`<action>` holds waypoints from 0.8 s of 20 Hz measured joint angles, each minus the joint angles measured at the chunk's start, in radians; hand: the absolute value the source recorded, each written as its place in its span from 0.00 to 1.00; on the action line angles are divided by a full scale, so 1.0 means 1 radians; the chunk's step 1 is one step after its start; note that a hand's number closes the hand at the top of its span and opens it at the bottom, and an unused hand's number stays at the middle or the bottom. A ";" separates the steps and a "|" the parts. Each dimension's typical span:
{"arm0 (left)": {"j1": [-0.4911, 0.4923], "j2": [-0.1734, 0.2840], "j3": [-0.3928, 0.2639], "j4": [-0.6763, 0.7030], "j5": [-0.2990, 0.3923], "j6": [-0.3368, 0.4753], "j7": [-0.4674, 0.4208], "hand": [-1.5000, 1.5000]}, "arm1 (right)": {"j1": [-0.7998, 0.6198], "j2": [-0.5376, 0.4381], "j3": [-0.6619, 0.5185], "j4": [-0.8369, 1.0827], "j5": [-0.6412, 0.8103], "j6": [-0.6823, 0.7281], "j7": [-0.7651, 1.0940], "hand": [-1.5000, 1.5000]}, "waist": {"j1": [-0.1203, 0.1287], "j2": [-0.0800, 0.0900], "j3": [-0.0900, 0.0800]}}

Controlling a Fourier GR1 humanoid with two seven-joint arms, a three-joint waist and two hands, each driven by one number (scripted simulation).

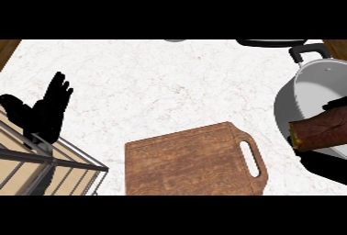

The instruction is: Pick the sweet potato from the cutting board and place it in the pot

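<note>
A: What do you see, starting from the left of the cutting board (193, 160)?

B: Far to the left of the board my left hand (47, 110) rests open, fingers straight and pointing up, above a wire rack (47, 167). It holds nothing.

A: And the board itself?

B: It lies bare on the counter (169, 82). The sweet potato (322, 131) is not on it now.

A: Where is it, then?

B: To the right of the board, at the near rim of the pot (311, 98). My right hand (325, 163) is curled around it; black fingers show above and below it.

A: What should you do well now?

B: I think I must bring it more over the pot's middle, lower it inside, and only then open my fingers, so it does not catch the rim.
</note>
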 measured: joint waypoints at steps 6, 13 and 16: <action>-0.013 -0.001 -0.011 0.004 -0.006 0.006 0.008 0.50 | 0.009 -0.133 -0.125 0.218 0.095 -0.019 -0.151 1.00 | 0.014 0.005 -0.001; -0.024 -0.004 -0.017 0.009 0.002 -0.007 0.003 0.50 | -0.048 -0.149 -0.166 0.517 0.107 -0.096 -0.328 1.00 | 0.023 0.007 -0.001; -0.029 -0.005 -0.021 0.010 0.002 -0.007 0.008 0.50 | -0.084 -0.134 -0.186 0.642 0.057 -0.100 -0.383 0.00 | 0.029 0.009 -0.002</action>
